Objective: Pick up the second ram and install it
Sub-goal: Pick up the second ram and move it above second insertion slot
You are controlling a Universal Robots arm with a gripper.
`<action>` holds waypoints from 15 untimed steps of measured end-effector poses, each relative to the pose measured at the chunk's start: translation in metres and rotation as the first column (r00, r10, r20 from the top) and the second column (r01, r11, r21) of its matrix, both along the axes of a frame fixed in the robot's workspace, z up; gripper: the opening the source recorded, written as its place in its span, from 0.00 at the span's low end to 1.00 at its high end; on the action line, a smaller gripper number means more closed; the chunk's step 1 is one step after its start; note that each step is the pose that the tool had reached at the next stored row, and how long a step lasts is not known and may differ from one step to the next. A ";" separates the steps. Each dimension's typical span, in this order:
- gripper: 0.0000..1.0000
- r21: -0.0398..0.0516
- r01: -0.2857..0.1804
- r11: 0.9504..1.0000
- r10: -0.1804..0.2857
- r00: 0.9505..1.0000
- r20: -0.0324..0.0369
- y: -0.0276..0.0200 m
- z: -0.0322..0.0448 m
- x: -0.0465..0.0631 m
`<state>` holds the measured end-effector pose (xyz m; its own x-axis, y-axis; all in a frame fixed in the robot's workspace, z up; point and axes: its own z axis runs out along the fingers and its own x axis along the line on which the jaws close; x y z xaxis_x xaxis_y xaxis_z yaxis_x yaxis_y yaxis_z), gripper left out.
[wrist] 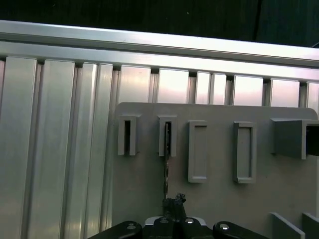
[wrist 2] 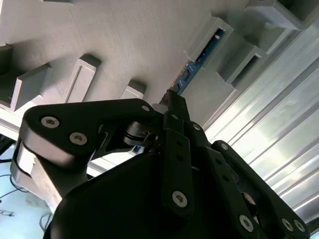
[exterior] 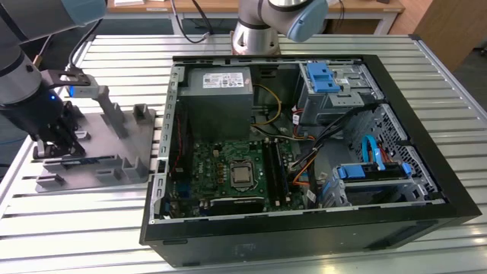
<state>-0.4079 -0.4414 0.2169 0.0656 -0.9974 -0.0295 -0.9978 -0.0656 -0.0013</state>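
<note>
1. Black pincer [wrist: 173, 201] tips look drawn together on the thin edge of the second ram [wrist: 165, 169]. In the first wrist view the stick runs edge-on from a slotted block straight into them.
2. In the second wrist view the pincer [wrist 2: 173, 99] meets the blue-green board [wrist 2: 202, 55] near its middle. One end sits in a grey holder block.
3. The ram lies low in the grey tray [exterior: 114, 134], between its upright blocks, on the exterior view's left, with the pincer [exterior: 55, 149] right over it.
4. Judged from this, the step in hand is setting the ram into the tray and letting go. The hold looks to be near the middle rather than one end. The grip should be firm and square to the board's flat faces until the stick is seated.
5. The lowering should follow the line of the holder slot so the stick slides in without wedging or bending.
6. The tray rests loose on the slatted metal counter [exterior: 76, 217]. A skewed push could drag it along.
7. The open computer case [exterior: 304, 228] stands just beside the tray. Its black slot rails [exterior: 272, 165] lie beside the processor socket.
</note>
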 end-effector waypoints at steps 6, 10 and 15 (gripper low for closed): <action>0.10 -0.031 0.000 1.000 0.000 1.000 0.000 0.0000 -0.0002 0.000; 0.10 -0.032 -0.002 1.000 0.002 1.000 0.000 0.0001 -0.0002 0.000; 0.16 -0.031 -0.002 1.000 0.002 1.000 0.000 0.0001 -0.0002 0.000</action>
<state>-0.4084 -0.4413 0.2166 0.0677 -0.9977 0.0019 -0.9977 -0.0677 0.0008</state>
